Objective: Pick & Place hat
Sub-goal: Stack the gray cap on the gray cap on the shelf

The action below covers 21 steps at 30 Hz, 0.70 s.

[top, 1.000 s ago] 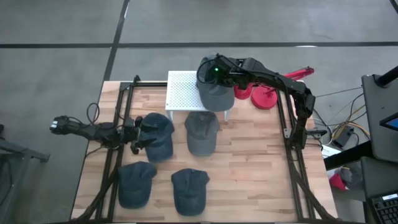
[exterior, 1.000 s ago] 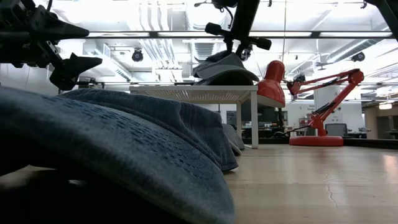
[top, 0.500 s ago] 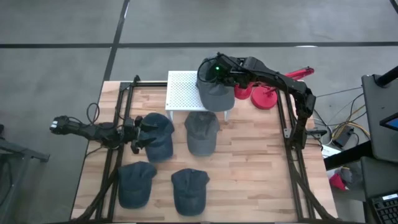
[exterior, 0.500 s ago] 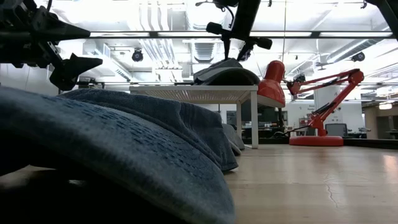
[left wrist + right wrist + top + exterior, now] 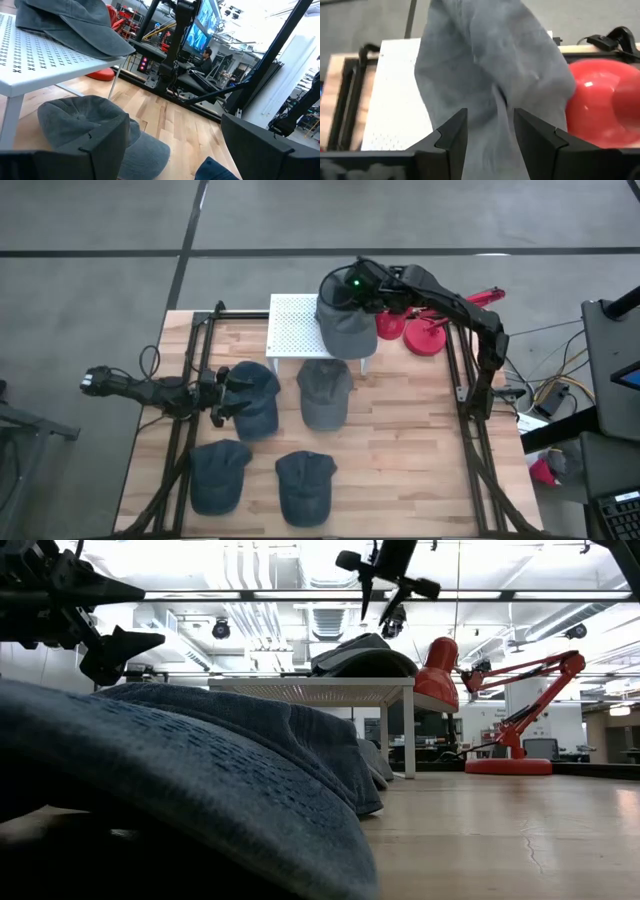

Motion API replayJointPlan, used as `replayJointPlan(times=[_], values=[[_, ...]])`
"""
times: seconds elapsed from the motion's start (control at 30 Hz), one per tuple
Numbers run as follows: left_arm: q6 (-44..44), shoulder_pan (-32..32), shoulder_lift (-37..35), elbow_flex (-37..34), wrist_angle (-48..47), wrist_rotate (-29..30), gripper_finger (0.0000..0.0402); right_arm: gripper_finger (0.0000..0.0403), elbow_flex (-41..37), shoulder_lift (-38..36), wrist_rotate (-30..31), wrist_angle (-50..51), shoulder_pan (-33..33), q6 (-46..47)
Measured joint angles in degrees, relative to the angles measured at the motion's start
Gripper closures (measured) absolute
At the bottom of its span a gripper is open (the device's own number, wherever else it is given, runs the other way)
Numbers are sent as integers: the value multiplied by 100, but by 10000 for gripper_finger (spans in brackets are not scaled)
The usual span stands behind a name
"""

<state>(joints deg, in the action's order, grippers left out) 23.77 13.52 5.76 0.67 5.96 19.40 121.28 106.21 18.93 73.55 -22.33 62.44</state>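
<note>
A grey hat (image 5: 345,330) lies on the right part of the white perforated stand (image 5: 295,325), its underside on the stand's top; it also shows in the low view (image 5: 362,655) and the right wrist view (image 5: 490,65). My right gripper (image 5: 380,608) is partly open and hangs above the hat's crown, clear of it (image 5: 490,131). My left gripper (image 5: 220,400) is open and empty at the table's left, beside a blue hat (image 5: 255,400); it also shows in the left wrist view (image 5: 165,160).
A second grey hat (image 5: 323,395) lies on the table in front of the stand. Two more blue hats (image 5: 218,475) (image 5: 303,485) lie near the front edge. A red desk lamp (image 5: 420,330) stands right of the stand. Bare wood lies at the table's right.
My right gripper has let go of the grey hat's crown and gone up, clear of it. The hat's pulled-up crown has sunk, and the hat stays on the stand.
</note>
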Motion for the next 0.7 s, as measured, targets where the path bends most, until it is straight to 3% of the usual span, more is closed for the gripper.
replayJointPlan(times=[0.23,0.7], values=[[0,0,0,0,0,0,85,268,400,-9,-10,594,495,-147],[-367,0,0,0,0,0,85,287,423,0,12,593,2112,-216]])
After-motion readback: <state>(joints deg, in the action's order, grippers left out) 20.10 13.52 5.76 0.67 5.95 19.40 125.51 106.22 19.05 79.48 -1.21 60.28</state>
